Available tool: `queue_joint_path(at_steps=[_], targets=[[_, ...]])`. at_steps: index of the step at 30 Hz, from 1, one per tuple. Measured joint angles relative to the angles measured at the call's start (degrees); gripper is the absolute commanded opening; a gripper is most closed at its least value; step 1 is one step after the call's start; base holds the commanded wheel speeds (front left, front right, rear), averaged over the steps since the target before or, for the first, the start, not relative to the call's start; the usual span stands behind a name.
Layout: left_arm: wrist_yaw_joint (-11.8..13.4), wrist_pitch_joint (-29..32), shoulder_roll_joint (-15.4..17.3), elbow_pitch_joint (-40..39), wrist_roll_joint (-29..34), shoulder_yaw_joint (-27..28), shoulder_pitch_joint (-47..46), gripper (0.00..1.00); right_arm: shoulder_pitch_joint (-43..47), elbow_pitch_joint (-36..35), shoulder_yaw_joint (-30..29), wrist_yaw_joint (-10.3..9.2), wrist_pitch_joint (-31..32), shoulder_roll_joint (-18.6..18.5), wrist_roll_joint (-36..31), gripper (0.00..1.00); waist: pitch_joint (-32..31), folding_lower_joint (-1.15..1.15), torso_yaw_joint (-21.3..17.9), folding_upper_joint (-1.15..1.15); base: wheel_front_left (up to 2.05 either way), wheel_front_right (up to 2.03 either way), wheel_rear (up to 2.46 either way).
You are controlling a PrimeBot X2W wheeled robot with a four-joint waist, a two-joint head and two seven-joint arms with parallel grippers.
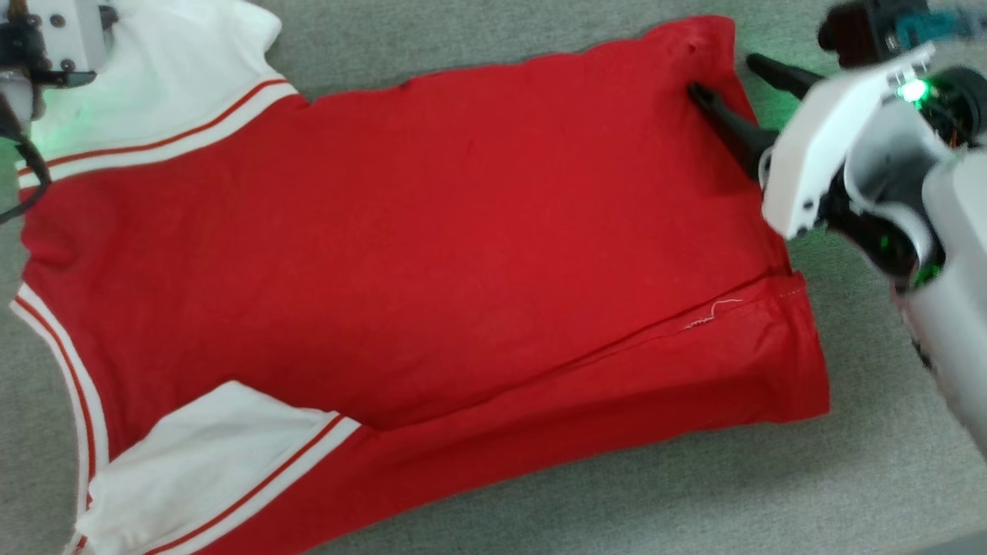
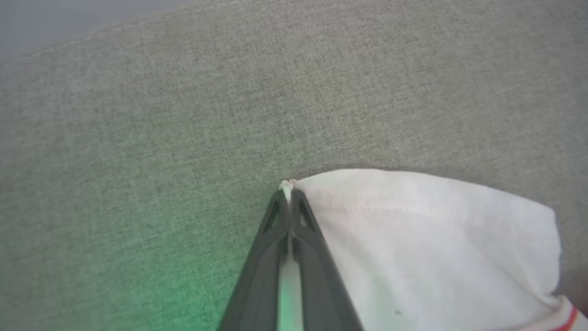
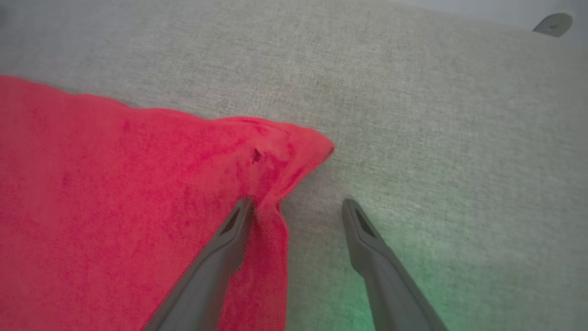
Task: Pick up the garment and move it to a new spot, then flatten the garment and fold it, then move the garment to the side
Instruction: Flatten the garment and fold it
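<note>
Here, the red jersey [image 1: 432,247] lies spread on the grey woven surface [image 1: 871,470], plain red side up. Its hem points toward my right and its white sleeves toward my left, and a long fold runs along its near edge.

The left wrist view gives what the head view cannot. My left gripper [image 2: 288,191] has its fingers pressed together on the very edge of the far white sleeve [image 2: 413,239], with a sliver of white cloth pinched between them. From the head, those fingers are hidden under the gripper's own pale housing.

My right gripper [image 1: 723,75] stands with its jaws wide apart at the far hem corner [image 3: 294,142]. One finger rests on the bunched red cloth, the other on bare surface just beside it, and it grips nothing.

The jersey's collar end is cut off at the head view's lower left edge. A small grey tab [image 3: 553,23] at the surface's far edge is too blurred for me to identify.
</note>
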Motion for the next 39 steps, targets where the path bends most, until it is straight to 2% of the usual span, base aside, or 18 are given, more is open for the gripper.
queue_joint_path(at_steps=[8,9,10,13,17,23,30,35,39], targets=[[-1.25,-1.42,-1.75,2.25,0.0,-0.12,-0.83,0.0,-10.24,10.07,5.39,0.0,10.93,1.14,6.45,1.0,0.37,0.0,1.09,0.0,0.0,0.0,0.0],[-1.38,-1.65,-2.03,2.53,0.0,-0.15,-0.87,0.0,-11.22,10.84,6.12,0.0,12.2,1.08,6.94,0.45,0.36,0.0,1.26,0.0,0.0,0.0,0.0],[-1.56,-1.9,-2.27,2.82,0.0,-0.15,-0.9,0.0,-11.99,11.38,6.93,0.0,13.41,0.92,7.61,0.0,0.32,0.0,1.45,0.0,0.0,0.0,0.0],[-2.08,-2.98,-3.02,3.57,0.0,-0.21,-0.92,0.0,-13.72,12.6,8.91,-0.01,15.48,-0.16,9.5,0.0,0.03,0.0,2.04,0.0,0.0,0.0,0.0],[-3.08,-4.38,-3.96,4.63,-0.03,-0.22,-0.7,0.0,-14.02,13.21,10.81,0.0,15.25,-1.22,11.33,0.0,-0.89,0.0,2.79,0.0,0.0,0.0,0.0],[-4.66,-5.45,-5.2,5.12,-1.71,0.56,0.31,0.0,-12.6,12.2,14.1,0.0,11.35,-4.65,12.92,0.0,-3.21,0.0,4.47,0.0,0.0,0.0,0.0],[-6.11,-4.48,-4.02,1.8,-2.92,0.59,2.21,0.0,-9.15,7.59,18.41,0.0,5.23,-10.9,14.3,0.0,-7.31,0.0,6.88,0.0,0.0,0.0,0.0],[-5.84,-4.3,-1.97,-4.89,-3.57,0.62,5.44,0.0,-6.01,3.76,20.46,0.0,1.53,-15.9,16.01,0.0,-10.72,0.0,8.79,0.0,0.0,0.0,0.0],[-2.83,-3.28,1.31,-14.03,-4.79,0.67,10.15,0.0,-2.7,0.77,21.41,0.0,0.27,-19.35,17.7,0.0,-13.52,0.0,10.3,0.0,0.0,0.0,0.0]])
